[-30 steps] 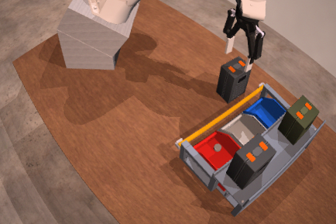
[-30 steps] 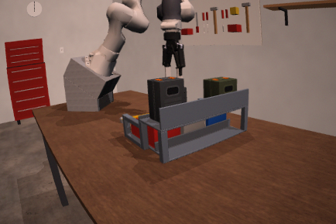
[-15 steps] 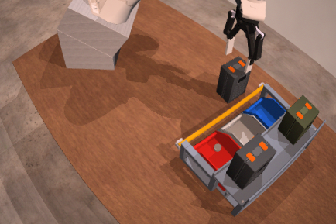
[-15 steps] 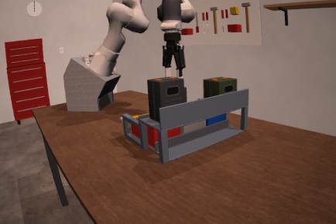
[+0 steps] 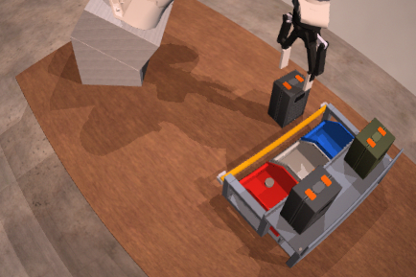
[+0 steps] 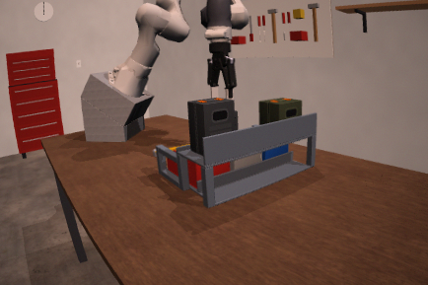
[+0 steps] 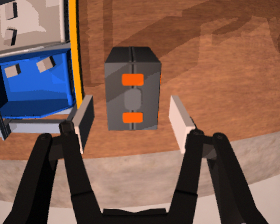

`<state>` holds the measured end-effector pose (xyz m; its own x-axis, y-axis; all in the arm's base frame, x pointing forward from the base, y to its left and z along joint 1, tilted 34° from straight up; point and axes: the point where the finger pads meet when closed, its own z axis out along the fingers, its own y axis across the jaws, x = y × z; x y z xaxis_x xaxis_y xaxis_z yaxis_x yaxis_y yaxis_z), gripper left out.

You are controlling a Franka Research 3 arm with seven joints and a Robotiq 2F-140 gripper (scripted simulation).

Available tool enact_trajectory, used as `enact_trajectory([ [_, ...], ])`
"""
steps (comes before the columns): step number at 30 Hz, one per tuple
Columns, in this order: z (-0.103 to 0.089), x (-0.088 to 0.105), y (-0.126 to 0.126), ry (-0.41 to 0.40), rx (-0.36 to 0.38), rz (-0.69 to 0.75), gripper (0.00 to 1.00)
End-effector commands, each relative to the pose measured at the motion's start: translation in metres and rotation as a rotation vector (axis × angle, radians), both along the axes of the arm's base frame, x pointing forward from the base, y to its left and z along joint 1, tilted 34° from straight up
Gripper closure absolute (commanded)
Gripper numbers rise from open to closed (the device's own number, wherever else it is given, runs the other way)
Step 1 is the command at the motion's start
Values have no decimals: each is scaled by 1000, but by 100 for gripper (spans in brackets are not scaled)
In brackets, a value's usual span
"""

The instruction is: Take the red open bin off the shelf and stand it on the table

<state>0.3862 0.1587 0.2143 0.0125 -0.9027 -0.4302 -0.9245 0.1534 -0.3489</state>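
The red open bin (image 5: 256, 187) (image 6: 222, 167) sits on the grey shelf (image 5: 243, 200) (image 6: 260, 138), at the end of the row, with a small round grey part in it. The off-white bin (image 5: 291, 157) (image 7: 36, 26) is beside it, and the blue bin (image 5: 335, 138) (image 6: 275, 153) (image 7: 41, 90) is at the other end. A yellow bar (image 5: 278, 143) (image 7: 74, 50) runs along the shelf's front. My gripper (image 5: 296, 71) (image 6: 222, 93) (image 7: 131, 106) is open and empty, away from the red bin, above a dark grey case (image 5: 287, 104) (image 7: 133, 100). The red bin is out of the wrist view.
The dark grey case stands upright on the table (image 5: 168, 175) (image 6: 296, 230) in front of the blue bin's end. Another dark case (image 5: 307, 206) (image 6: 211, 128) stands on the shelf's top behind the red bin. A green case (image 5: 365, 153) (image 6: 278, 111) stands there behind the blue bin.
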Motion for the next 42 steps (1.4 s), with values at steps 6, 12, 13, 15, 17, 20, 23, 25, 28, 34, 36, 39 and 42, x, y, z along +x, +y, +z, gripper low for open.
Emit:
enact_trajectory([
  [6,-7,29,-40,-22,-5,9,43],
  [12,-7,29,-40,-22,-5,9,43],
  [13,-7,29,-40,-22,-5,9,43],
  [15,-7,29,-40,-22,-5,9,43],
  [17,-7,29,-40,-22,-5,9,43],
  [20,-12,47,-66,-14,1,-5,43],
  [23,-14,60,-84,-22,-5,9,43],
  [25,-14,60,-84,-22,-5,9,43],
  [28,-14,60,-84,-22,-5,9,43],
  [34,-14,60,-84,-22,-5,9,43],
  [36,-17,72,-101,-11,5,-12,43],
  [39,-21,91,-127,-22,-5,9,43],
  [42,-21,91,-127,-22,-5,9,43],
])
